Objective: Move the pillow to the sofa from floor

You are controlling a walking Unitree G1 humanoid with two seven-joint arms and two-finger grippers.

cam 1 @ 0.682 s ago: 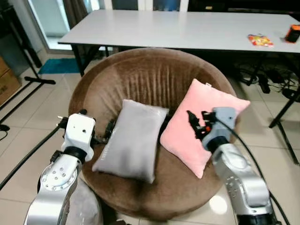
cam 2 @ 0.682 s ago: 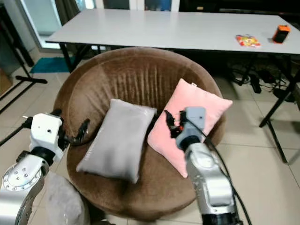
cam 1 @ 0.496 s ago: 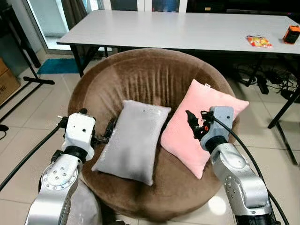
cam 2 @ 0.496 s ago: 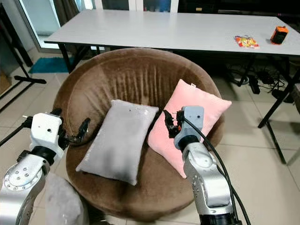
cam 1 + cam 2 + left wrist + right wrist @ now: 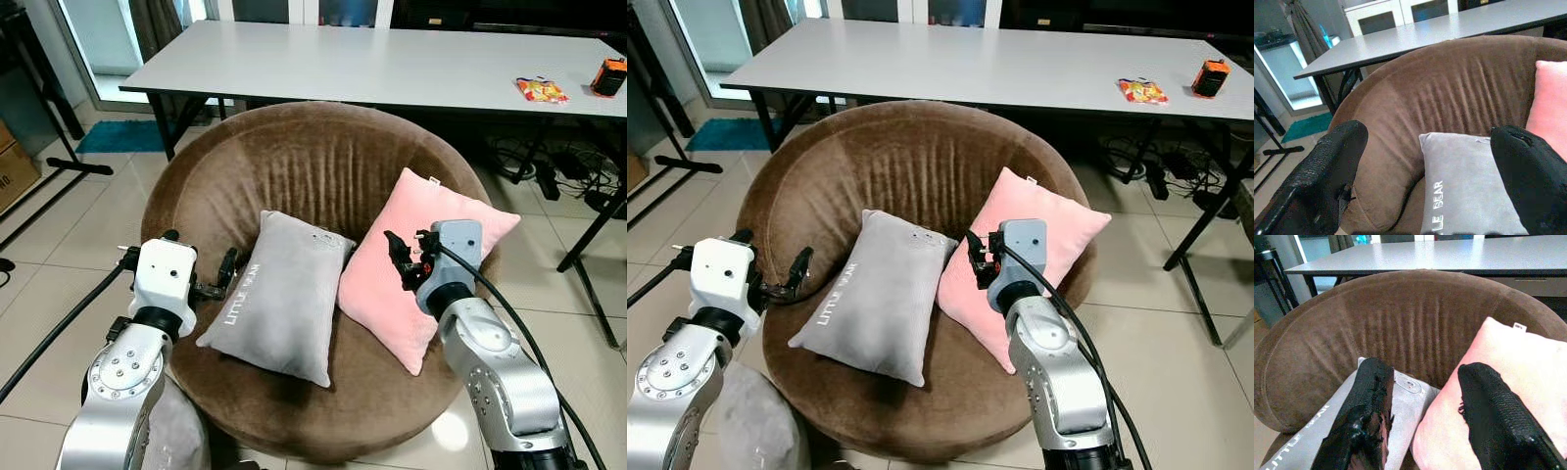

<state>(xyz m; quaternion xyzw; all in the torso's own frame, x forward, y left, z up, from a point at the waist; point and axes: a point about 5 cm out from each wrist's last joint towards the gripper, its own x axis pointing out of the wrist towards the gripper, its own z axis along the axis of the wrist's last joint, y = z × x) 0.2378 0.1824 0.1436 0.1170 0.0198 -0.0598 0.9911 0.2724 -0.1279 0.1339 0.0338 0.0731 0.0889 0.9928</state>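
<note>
A grey pillow (image 5: pixel 276 294) with white lettering lies on the seat of the round brown sofa (image 5: pixel 294 157), and nothing is holding it. Beside it a pink pillow (image 5: pixel 411 245) leans against the sofa's right side. My left gripper (image 5: pixel 217 279) hovers open at the grey pillow's left edge, its black fingers (image 5: pixel 1327 171) spread wide in the left wrist view. Over the gap between the two pillows, my right gripper (image 5: pixel 402 262) is open too, with a finger (image 5: pixel 1369 416) above the grey pillow (image 5: pixel 1312 440) and the other before the pink pillow (image 5: pixel 1508 367).
A long white table (image 5: pixel 392 59) stands behind the sofa, with a snack packet (image 5: pixel 542 89) and an orange object (image 5: pixel 609 76) on it. Cables lie on the tiled floor at right. A dark stand (image 5: pixel 49 117) is at left.
The grey pillow has settled on the seat and its lettering now shows. Both grippers have stayed where they were. The camera has shifted a little.
</note>
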